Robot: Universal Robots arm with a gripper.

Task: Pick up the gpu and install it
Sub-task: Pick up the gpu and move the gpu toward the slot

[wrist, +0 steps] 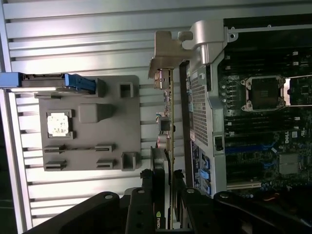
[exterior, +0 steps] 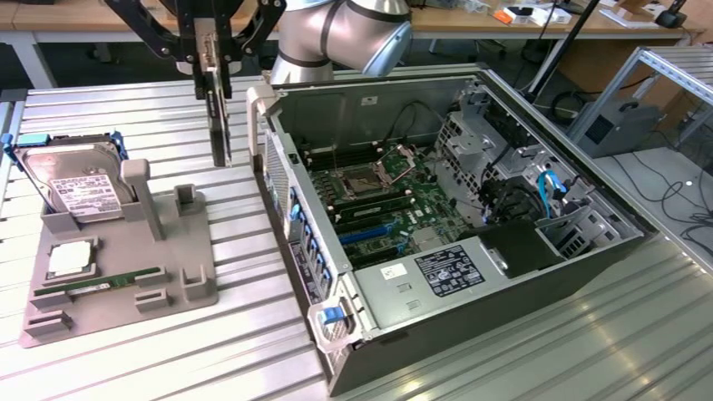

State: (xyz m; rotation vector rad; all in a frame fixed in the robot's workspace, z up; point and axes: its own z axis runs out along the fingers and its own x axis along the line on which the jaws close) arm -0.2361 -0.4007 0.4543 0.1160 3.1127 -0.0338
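Fingers clamp the gpu, which hangs edge-on at the exterior view's upper left, just beside the case wall. Sideways drift could knock its bracket against that wall.

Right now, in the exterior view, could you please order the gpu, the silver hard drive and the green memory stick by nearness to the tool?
1. Thin dark gpu: gripped in the tool, hanging below it.
2. Boxy silver hard drive: upright in the grey holder, exterior view's left.
3. Narrow green memory stick: holder's near end, farthest.
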